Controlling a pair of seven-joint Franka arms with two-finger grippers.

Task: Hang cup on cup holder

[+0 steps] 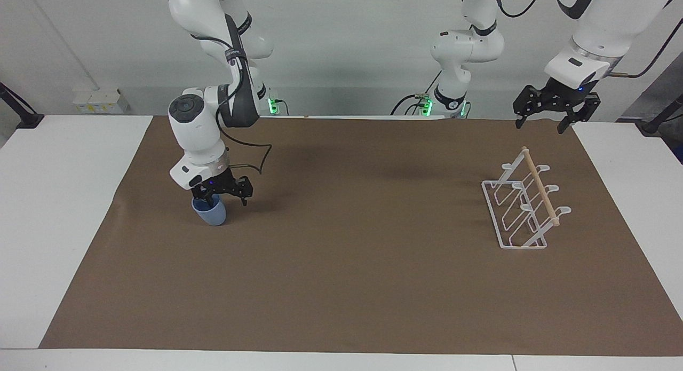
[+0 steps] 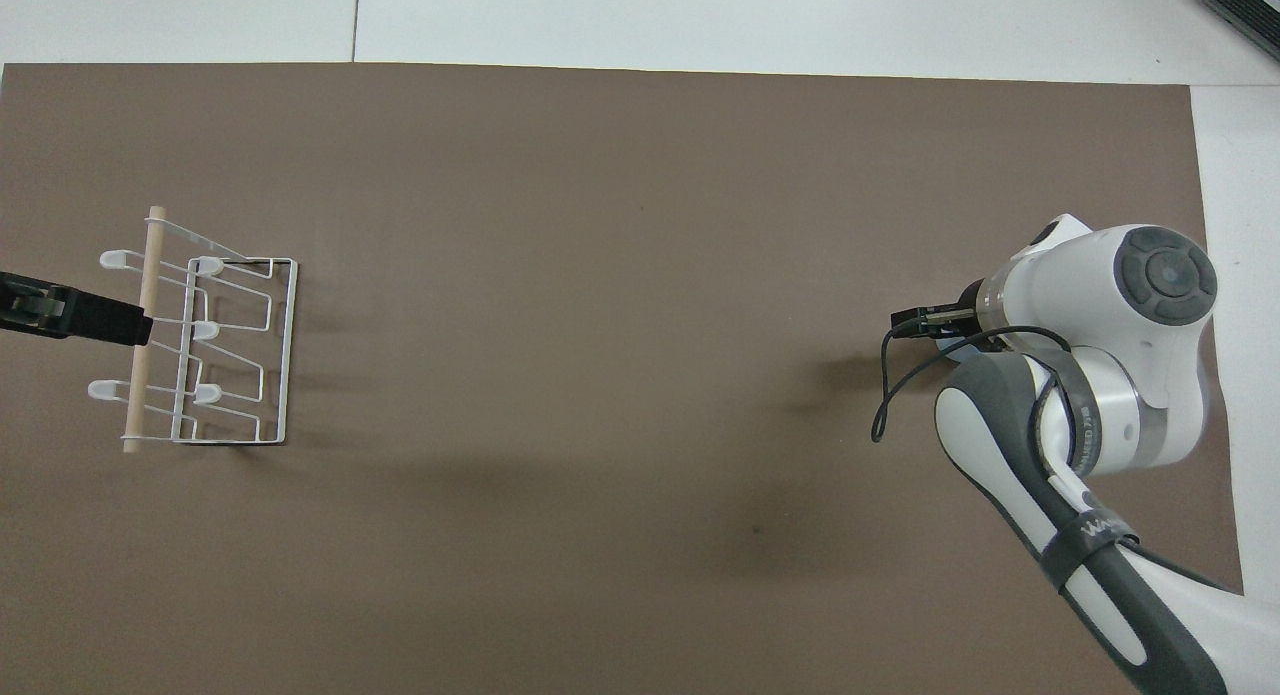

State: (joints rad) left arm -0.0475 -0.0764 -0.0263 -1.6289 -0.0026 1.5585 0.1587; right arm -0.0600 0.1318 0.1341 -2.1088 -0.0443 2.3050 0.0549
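While the cup stands upright on the brown mat at the left of the facing frame, I read the step in hand as the pick-up: my right claw is down at its rim, one finger seemingly dipped inside the mouth and the other out past the wall, so the claw looks spread about the wall, not yet pinching it. My next move, as I judge it, is to close on that wall, lift, then carry the cup the length of the bench to the cup holder at the right of that frame and tip it mouth-down over a prong. My left claw waits in the air at the upper right, above the mat's edge past the holder, fingers spread and holding nothing. The facing view gives me the cup and the claw's height; the overhead view hides the cup almost wholly under the right arm's wrist at mid-right, yet shows the cup holder laid out in plan with its dowel and prongs.
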